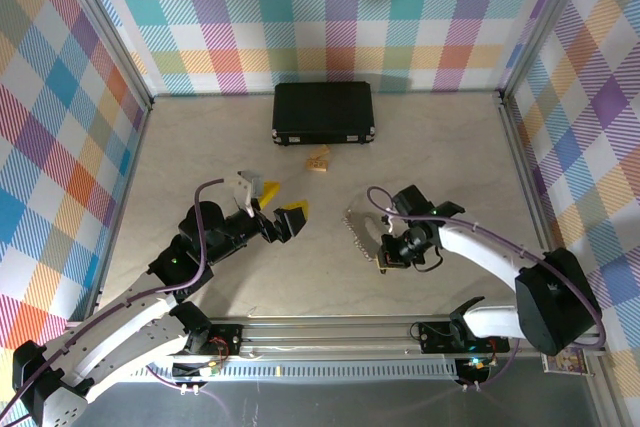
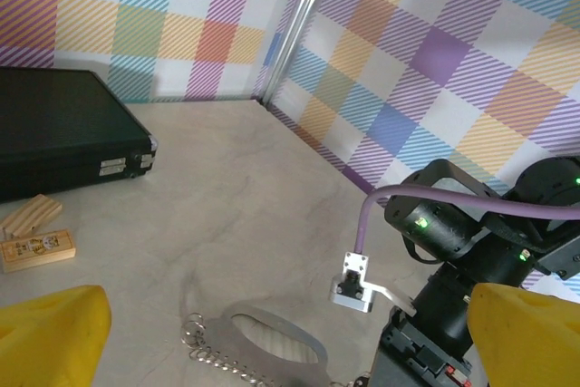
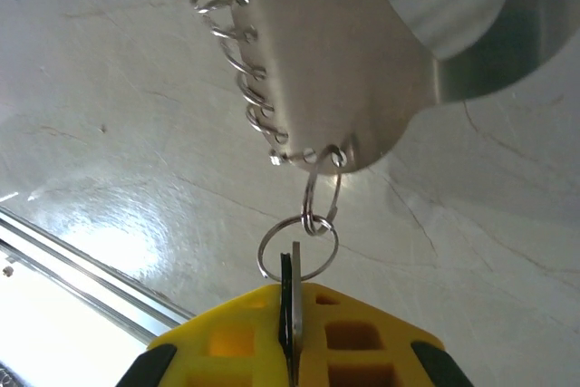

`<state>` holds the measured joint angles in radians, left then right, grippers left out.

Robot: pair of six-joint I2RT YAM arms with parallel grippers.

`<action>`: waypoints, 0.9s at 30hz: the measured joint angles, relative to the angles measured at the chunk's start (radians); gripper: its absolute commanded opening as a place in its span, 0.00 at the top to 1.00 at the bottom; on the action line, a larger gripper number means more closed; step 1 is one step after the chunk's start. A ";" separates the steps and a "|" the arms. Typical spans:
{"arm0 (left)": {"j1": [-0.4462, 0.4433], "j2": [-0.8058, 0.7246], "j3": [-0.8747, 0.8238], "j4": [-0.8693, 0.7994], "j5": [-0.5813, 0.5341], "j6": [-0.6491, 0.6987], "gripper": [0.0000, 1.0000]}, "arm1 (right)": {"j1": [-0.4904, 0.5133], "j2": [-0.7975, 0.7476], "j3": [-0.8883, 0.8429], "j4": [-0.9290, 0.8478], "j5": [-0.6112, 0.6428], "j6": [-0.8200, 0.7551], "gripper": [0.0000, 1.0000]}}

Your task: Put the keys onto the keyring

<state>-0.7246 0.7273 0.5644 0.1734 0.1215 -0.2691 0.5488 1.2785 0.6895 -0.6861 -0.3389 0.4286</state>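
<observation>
— At lower centre of the right wrist view, what does the right gripper (image 3: 292, 333) hold?

— The key (image 3: 289, 269). The yellow pads (image 3: 227, 342) are pressed together on it, and the thin dark piece stands edge-on between them.

— Where is the keyring?

— Directly above the key in that view. The keyring (image 3: 344, 61) is a silver plate with a row of wire loops along its left edge. A small wire ring (image 3: 260, 251) circles the key's top end. It links into a second ring (image 3: 308, 192), which hangs from the plate's lower edge.

— Location in the overhead view?

— Right of centre, over the table (image 1: 200, 147). The keyring sits just left of the right gripper, toothed edge to the left.

— State of the left gripper?

— The left gripper (image 1: 282, 203) sits left of centre, spread wide, well apart from the keyring. In the left wrist view its yellow fingers (image 2: 50, 333) occupy the lower corners, and the keyring shows at bottom centre between them.

— Other items?

— A black case (image 1: 323, 113) lies at upper centre by the back wall. Tan pieces (image 1: 318, 161) lie just below it, apart from both grippers.
</observation>
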 measured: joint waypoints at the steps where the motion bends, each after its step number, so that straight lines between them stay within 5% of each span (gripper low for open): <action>1: 0.000 -0.001 0.000 -0.004 0.000 0.000 0.00 | 0.003 -0.008 -0.011 0.002 -0.003 0.006 1.00; 27: 0.000 0.037 -0.019 -0.035 0.009 0.027 0.00 | 0.064 -0.066 -0.183 0.042 0.003 0.142 0.98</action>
<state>-0.7246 0.7643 0.5453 0.1387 0.1303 -0.2420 0.6128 1.2129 0.5064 -0.6437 -0.3355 0.5709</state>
